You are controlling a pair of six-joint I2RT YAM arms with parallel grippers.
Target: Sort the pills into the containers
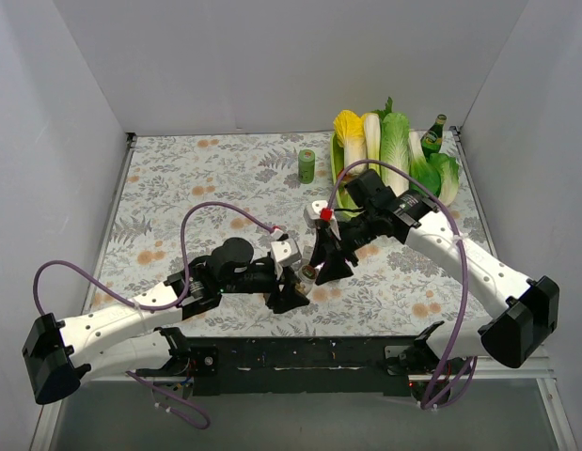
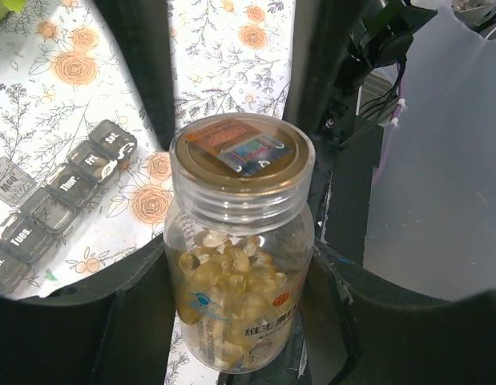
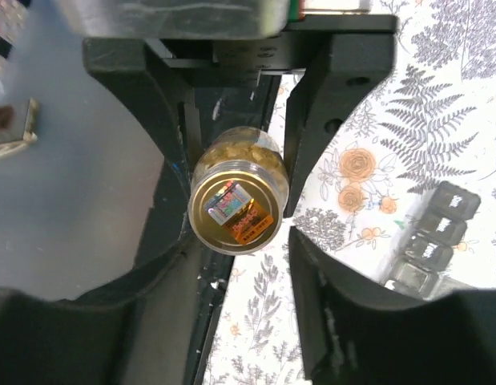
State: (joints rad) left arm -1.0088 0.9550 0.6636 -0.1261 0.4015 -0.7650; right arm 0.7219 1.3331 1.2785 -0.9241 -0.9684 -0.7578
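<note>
My left gripper (image 2: 235,309) is shut on a clear pill bottle (image 2: 241,265) full of yellow softgels, with a gold lid (image 2: 242,148). It holds the bottle tilted near the table's front edge (image 1: 310,272). My right gripper (image 3: 243,269) is open. Its fingers stand either side of the lid (image 3: 238,210) and do not touch it. The pill containers, a grey strip of joined day-labelled compartments (image 2: 59,200), lie on the floral cloth beside the bottle. They also show in the right wrist view (image 3: 432,233). In the top view the arms hide them.
A small green cylinder (image 1: 307,165) stands at the back middle. A tray of vegetables (image 1: 394,150) and a green bottle (image 1: 433,136) sit at the back right. The black base rail (image 1: 300,357) runs along the near edge, just below both grippers.
</note>
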